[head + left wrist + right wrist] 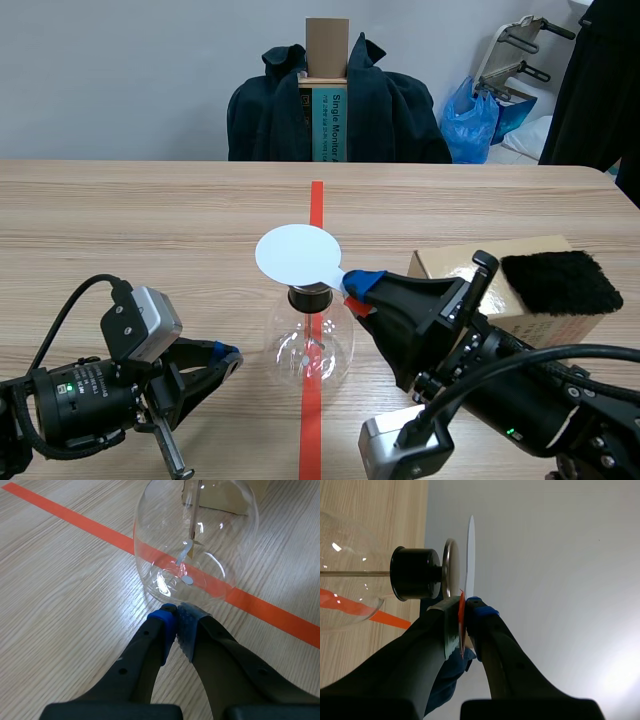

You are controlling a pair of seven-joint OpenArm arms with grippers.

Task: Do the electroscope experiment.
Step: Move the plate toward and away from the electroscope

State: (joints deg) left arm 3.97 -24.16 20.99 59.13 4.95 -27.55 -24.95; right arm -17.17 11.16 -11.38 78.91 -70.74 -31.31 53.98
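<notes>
The electroscope is a clear glass flask (pixel 310 345) with a black stopper (pixel 311 296), standing on the red tape line at mid-table. Inside it, thin foil leaves (pixel 186 555) hang from a rod. My right gripper (pixel 357 290) is shut on the red handle of a white disc (pixel 296 254), holding it just over the flask's top. In the right wrist view the white disc (pixel 470 545) stands a small gap away from the metal top plate (pixel 449 567). My left gripper (pixel 176 617) is shut on nothing, with its tips at the flask's (pixel 195 540) base.
A cardboard box (pixel 470 265) with a black furry cloth (pixel 560 282) on it stands right of the flask, behind my right arm. A chair draped with a dark jacket (pixel 390 115) is across the table's far edge.
</notes>
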